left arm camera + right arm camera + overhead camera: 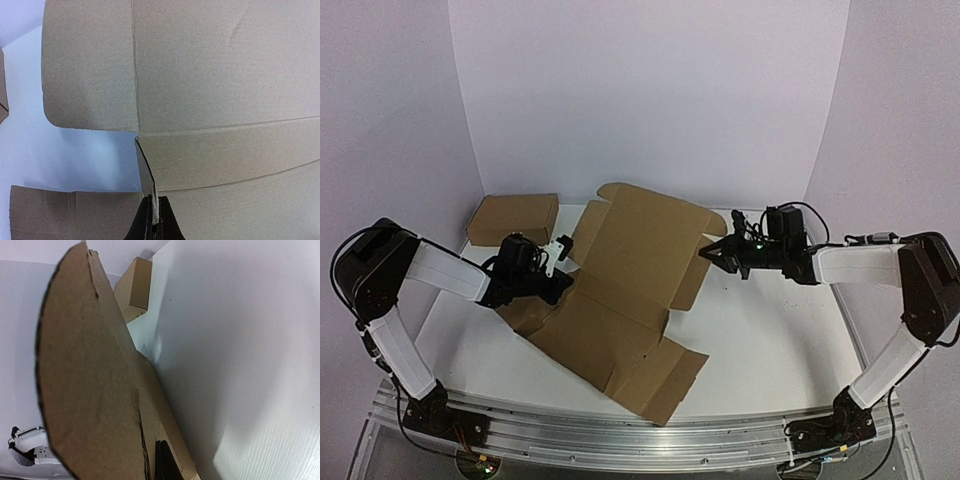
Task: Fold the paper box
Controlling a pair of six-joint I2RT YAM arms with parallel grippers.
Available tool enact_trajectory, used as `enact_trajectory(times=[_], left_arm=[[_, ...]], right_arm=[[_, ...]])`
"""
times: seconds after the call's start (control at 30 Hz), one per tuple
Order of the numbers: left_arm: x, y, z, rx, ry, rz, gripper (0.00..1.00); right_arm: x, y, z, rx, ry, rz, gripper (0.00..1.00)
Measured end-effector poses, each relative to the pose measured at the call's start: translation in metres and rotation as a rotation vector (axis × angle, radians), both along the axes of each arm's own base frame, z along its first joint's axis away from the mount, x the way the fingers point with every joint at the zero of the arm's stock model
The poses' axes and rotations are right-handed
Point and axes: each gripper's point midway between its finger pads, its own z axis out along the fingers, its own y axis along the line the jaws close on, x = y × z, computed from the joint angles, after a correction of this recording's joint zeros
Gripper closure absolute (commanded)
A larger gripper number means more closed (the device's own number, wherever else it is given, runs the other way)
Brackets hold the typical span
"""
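Matt brown corrugated cardboard all over the paper box (pixel 620 320): a fine-grained, slightly fuzzy face with pressed score lines and raw, ragged die-cut edges, and the smaller cardboard box (pixel 515 218) behind it wears the same dull kraft finish. The table (pixel 770 340) is smooth white with a soft sheen, fronted by a brushed aluminium rail (pixel 620 440). Over at the left gripper (pixel 156 205), the fingers (pixel 144 225) are black and faintly glossy, plastic by the look of them.

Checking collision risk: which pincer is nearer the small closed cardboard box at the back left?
Left. The left pincer grips a left flap of the paper box, just in front of the small box; the right pincer holds its opposite edge.
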Motion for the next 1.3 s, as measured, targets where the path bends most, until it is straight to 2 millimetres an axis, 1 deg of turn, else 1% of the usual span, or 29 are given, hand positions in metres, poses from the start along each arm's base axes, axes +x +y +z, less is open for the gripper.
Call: enact_trajectory(times=[0.07,0.17,0.2,0.27,0.33,0.37,0.5,0.6,0.63,0.73,0.83,0.9,0.97,1.1,1.17,1.23,1.3], left_arm=[[-0.007,-0.001,-0.001,-0.022,0.025,0.030,1.00],[-0.020,-0.011,-0.002,-0.072,0.045,0.029,1.00],[-0.025,-0.011,-0.005,-0.082,0.054,0.030,1.00],[-0.033,-0.010,-0.012,-0.097,0.076,0.032,1.00],[-0.039,-0.009,-0.016,-0.116,0.084,0.030,1.00],[-0.041,-0.009,-0.016,-0.129,0.079,0.029,1.00],[-0.050,-0.010,-0.017,-0.152,0.051,0.007,1.00],[-0.064,-0.017,-0.019,-0.147,0.014,-0.043,1.00],[-0.070,-0.021,-0.019,-0.147,0.001,-0.063,1.00],[-0.082,-0.028,-0.021,-0.150,-0.027,-0.103,1.00],[-0.090,-0.031,-0.022,-0.144,-0.060,-0.124,1.00],[-0.093,-0.033,-0.023,-0.135,-0.085,-0.133,1.00],[-0.094,-0.036,-0.022,-0.124,-0.107,-0.138,1.00],[-0.093,-0.037,-0.023,-0.100,-0.144,-0.141,1.00],[-0.092,-0.037,-0.023,-0.097,-0.153,-0.141,1.00],[-0.091,-0.037,-0.024,-0.093,-0.160,-0.141,1.00],[-0.091,-0.038,-0.024,-0.095,-0.164,-0.140,1.00]], right_arm=[[-0.003,-0.005,-0.011,0.010,0.041,-0.025,0.79],[-0.005,-0.009,-0.022,0.015,0.068,-0.047,0.63],[-0.004,-0.010,-0.025,0.018,0.076,-0.054,0.58],[-0.003,-0.011,-0.033,0.024,0.100,-0.064,0.50],[-0.004,-0.011,-0.044,0.021,0.128,-0.070,0.44],[-0.006,-0.012,-0.051,0.016,0.143,-0.072,0.43],[-0.018,-0.018,-0.072,-0.013,0.201,-0.082,0.34],[-0.022,-0.022,-0.081,-0.044,0.223,-0.085,0.21],[-0.024,-0.024,-0.082,-0.057,0.226,-0.087,0.19],[-0.029,-0.028,-0.076,-0.082,0.213,-0.090,0.17],[-0.032,-0.031,-0.064,-0.088,0.178,-0.087,0.18],[-0.035,-0.033,-0.062,-0.094,0.164,-0.085,0.19],[-0.040,-0.036,-0.067,-0.107,0.169,-0.086,0.21],[-0.060,-0.046,-0.094,-0.152,0.236,-0.085,0.21],[-0.068,-0.049,-0.103,-0.166,0.267,-0.084,0.21],[-0.077,-0.055,-0.108,-0.185,0.295,-0.092,0.22],[-0.088,-0.063,-0.108,-0.228,0.315,-0.107,0.23]])
